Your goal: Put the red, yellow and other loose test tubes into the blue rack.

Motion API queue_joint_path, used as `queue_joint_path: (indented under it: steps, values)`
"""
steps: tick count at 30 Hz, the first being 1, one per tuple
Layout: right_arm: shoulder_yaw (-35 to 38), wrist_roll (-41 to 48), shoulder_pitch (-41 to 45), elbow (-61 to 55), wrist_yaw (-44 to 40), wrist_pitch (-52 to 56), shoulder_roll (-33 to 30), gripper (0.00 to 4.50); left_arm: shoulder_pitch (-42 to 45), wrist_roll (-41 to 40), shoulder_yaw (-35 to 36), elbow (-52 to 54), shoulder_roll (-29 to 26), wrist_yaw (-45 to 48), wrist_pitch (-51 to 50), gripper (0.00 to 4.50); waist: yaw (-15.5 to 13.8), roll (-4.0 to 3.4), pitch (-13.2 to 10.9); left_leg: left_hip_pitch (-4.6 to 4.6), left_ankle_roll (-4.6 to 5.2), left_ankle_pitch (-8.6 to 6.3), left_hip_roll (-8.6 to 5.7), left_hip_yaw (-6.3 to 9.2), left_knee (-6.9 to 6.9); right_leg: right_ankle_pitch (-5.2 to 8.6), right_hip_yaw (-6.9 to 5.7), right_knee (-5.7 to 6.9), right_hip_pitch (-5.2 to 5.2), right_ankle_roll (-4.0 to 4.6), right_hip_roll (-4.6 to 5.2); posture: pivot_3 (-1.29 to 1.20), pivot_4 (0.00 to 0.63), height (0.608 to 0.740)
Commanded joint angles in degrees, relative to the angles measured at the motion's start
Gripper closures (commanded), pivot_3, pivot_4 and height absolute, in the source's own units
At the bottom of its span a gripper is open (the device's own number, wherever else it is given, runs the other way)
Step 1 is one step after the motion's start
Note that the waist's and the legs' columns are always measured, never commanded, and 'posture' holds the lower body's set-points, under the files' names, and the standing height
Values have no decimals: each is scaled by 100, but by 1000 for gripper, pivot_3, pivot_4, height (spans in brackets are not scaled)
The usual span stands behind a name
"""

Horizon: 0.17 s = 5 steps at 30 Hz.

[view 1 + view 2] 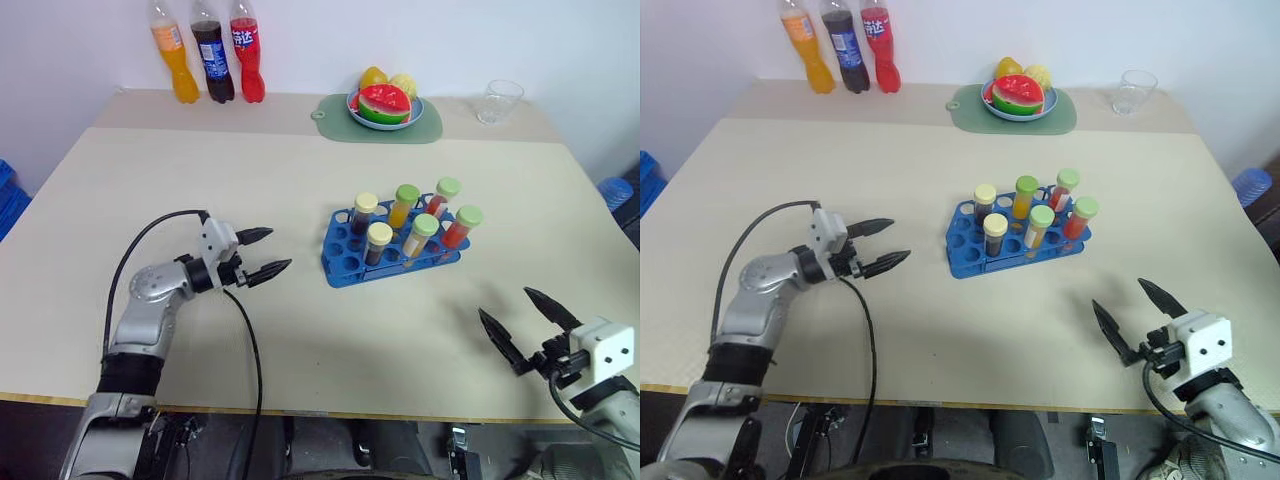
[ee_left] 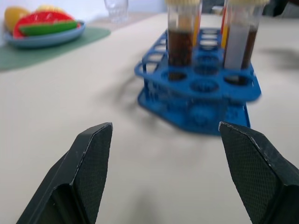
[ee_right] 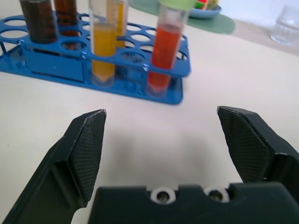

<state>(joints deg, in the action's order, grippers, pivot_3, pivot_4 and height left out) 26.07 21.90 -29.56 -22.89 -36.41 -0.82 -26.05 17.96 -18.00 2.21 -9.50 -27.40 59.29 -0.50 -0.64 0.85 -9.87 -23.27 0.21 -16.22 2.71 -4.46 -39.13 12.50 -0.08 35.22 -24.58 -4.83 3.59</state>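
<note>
The blue rack (image 1: 345,262) stands right of the table's middle. Several capped test tubes stand upright in it. Among them are a red tube (image 1: 458,232) and a yellow tube (image 1: 402,208) with green caps, and a dark brown tube (image 1: 378,245) with a cream cap. My left gripper (image 1: 275,250) hovers open and empty left of the rack, pointing at it across a gap. My right gripper (image 1: 505,305) is open and empty near the front edge, in front of and to the right of the rack. The right wrist view shows the red tube (image 3: 163,60) and a yellow tube (image 3: 103,51) ahead of its fingers.
Three soda bottles (image 1: 210,55) stand at the back left by the wall. A blue fruit plate (image 1: 416,113) rests on a green mat (image 1: 335,110) at the back, with a clear glass (image 1: 498,100) to its right. Bare tabletop surrounds the rack.
</note>
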Motion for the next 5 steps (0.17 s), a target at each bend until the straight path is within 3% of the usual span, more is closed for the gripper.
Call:
queue_joint_path:
  steps: [1, 5]
  values:
    - [331, 335, -139, -166, -110, 8, -69, 260, -182, -278, 262, 594, -184, -140, -332, 766, -2, 0, 0, 0, 0, 0, 1, 0, 0, 0, 0, 0, 0, 1, 0, 0, 150, 740]
    - [452, 431, -221, -106, -273, 36, -162, 260, -419, -401, 286, 948, -349, -229, -737, 766, -3, -7, 4, 2, -1, 0, 3, 0, 0, 0, 0, 0, 0, 1, 4, 0, 150, 740]
